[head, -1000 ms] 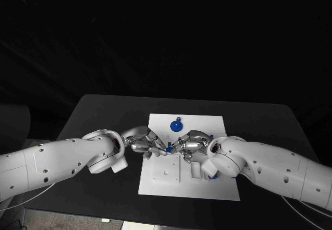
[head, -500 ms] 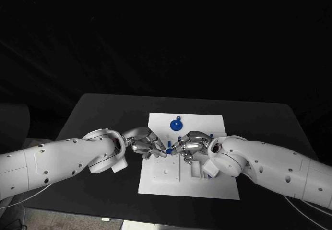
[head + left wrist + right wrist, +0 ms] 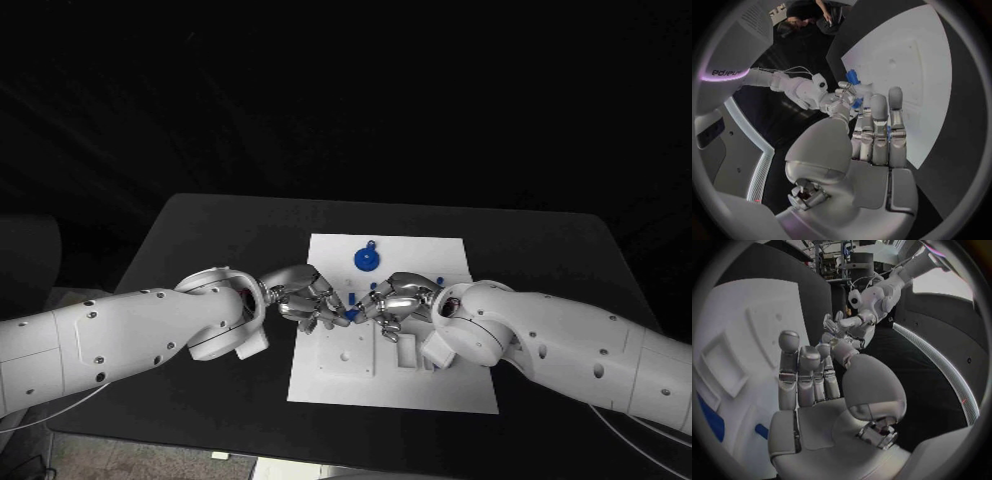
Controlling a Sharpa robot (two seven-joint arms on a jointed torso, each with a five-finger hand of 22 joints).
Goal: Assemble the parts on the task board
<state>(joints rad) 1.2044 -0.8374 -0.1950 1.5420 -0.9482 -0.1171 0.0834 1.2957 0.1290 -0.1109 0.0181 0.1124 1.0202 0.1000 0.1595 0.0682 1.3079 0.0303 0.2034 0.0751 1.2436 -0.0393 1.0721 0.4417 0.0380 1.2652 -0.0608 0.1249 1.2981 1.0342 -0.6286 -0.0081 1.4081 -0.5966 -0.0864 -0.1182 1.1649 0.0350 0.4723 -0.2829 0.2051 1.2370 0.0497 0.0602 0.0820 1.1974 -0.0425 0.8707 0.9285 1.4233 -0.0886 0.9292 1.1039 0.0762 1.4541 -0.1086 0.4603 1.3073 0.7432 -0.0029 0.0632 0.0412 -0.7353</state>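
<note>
Your left hand (image 3: 306,298) and right hand (image 3: 395,302) meet fingertip to fingertip at the centre of the head view, over the middle of the white task board (image 3: 418,385). Between them you can see a small blue part (image 3: 351,314); the left wrist view shows blue at the left hand's fingertips (image 3: 856,103), but the left hand is still partly open, while whether the right hand grips it you cannot tell. A round blue part (image 3: 368,262) lies on the board's upper portion, just above both hands and apart from them.
</note>
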